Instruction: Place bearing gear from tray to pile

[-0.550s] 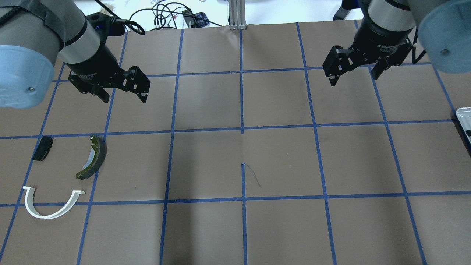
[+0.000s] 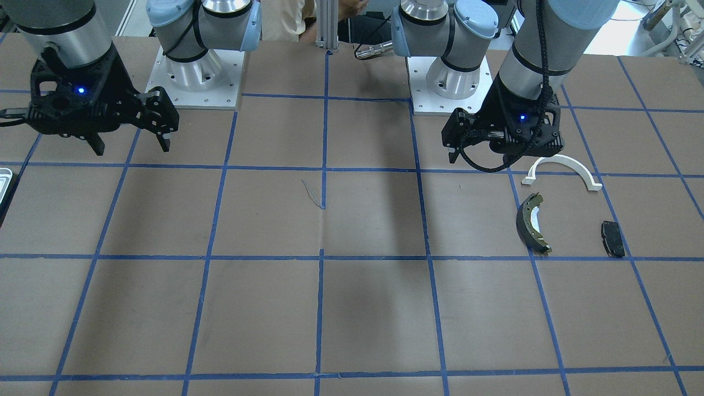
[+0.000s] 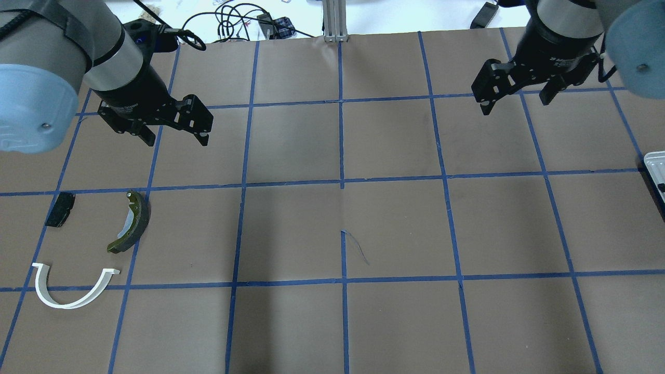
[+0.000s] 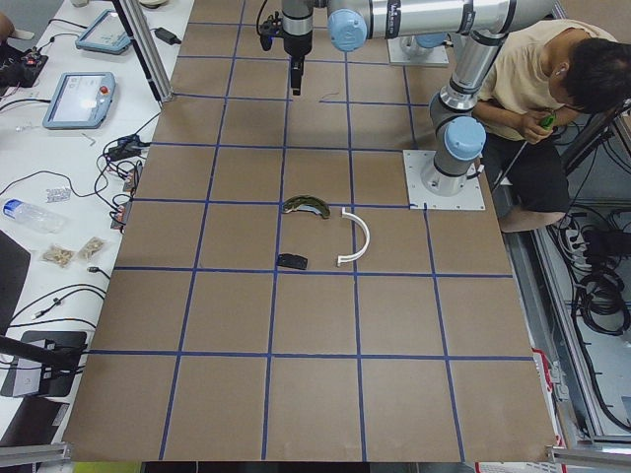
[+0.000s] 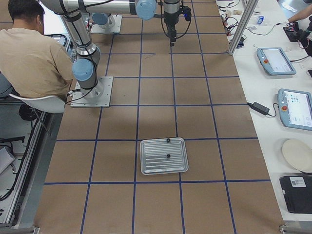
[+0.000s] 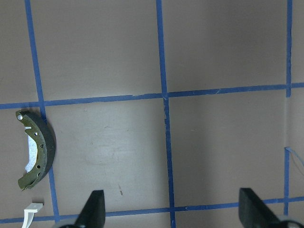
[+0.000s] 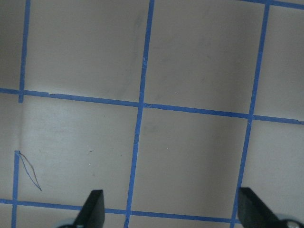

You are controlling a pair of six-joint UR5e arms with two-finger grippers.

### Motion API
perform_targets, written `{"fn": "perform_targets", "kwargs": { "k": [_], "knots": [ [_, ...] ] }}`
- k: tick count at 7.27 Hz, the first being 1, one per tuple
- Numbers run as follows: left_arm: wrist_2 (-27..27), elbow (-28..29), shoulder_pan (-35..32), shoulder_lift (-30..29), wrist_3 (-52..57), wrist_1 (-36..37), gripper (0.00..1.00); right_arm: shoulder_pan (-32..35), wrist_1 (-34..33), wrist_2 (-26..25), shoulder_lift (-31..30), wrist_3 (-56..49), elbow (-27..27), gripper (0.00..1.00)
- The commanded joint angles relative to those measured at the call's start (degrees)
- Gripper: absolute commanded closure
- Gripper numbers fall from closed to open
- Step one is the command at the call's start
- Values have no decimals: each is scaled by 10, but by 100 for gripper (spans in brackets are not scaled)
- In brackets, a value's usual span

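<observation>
The silvery tray (image 5: 151,168) lies near the table's right end, and only its rim (image 3: 655,165) shows in the overhead view. Two small dark parts (image 5: 168,156) sit on it; I cannot tell which is the bearing gear. The pile lies at the left: a white half-ring (image 3: 72,301), an olive-and-black brake shoe (image 3: 130,222) and a black brake pad (image 3: 60,209). My left gripper (image 3: 176,137) hangs open and empty just beyond the pile. Far from the tray, my right gripper (image 3: 514,104) is open and empty over bare table.
Blue tape divides the brown table (image 3: 343,228) into squares. Cables (image 3: 234,21) and an aluminium post (image 3: 335,21) stand at the far edge. A person in a beige shirt (image 5: 34,53) sits behind the robot bases. Tablets (image 5: 295,107) lie on the side bench.
My right gripper has shifted to the right and slightly farther away, still open. The left gripper and the pile have barely moved.
</observation>
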Motion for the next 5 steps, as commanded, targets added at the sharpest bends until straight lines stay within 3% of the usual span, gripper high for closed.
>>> {"fn": "perform_targets", "kwargs": {
  "k": [1, 3, 5],
  "knots": [
    [0, 0, 0, 0, 0, 1, 0, -128, -5, 3, 10, -114, 3, 0],
    [0, 0, 0, -1, 0, 1, 0, -233, -17, -3, 45, -220, 3, 0],
    [-1, -1, 1, -3, 0, 1, 0, -327, -104, -2, 109, -386, 3, 0]
  ]
}}
